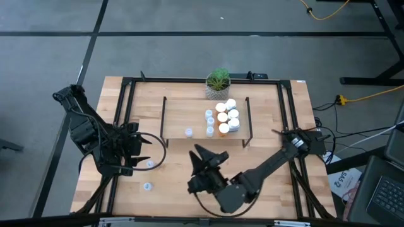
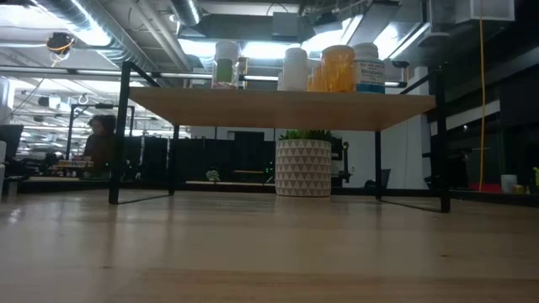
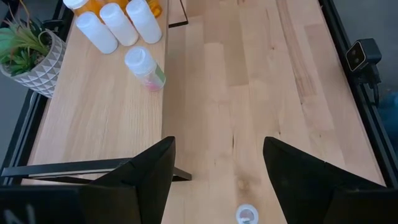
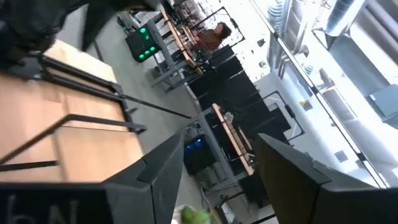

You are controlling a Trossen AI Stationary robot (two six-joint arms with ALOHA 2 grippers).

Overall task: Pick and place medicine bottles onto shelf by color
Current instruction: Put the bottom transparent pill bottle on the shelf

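Bottles (image 1: 225, 117) crowd the shelf (image 1: 183, 116) near the plant (image 1: 218, 82); two lie on the table (image 1: 170, 170). Left gripper (image 1: 144, 151) and right gripper (image 1: 203, 165) both hover spread, empty.

Both arms are dark, near-black, built of slim links joined by bulkier rounded joints, with thin black cables looping beside them. The left pincer (image 1: 140, 147) and the right pincer (image 1: 207, 165) each end in two broad, flat, matte black fingers (image 3: 152, 171) that taper to blunt tips.
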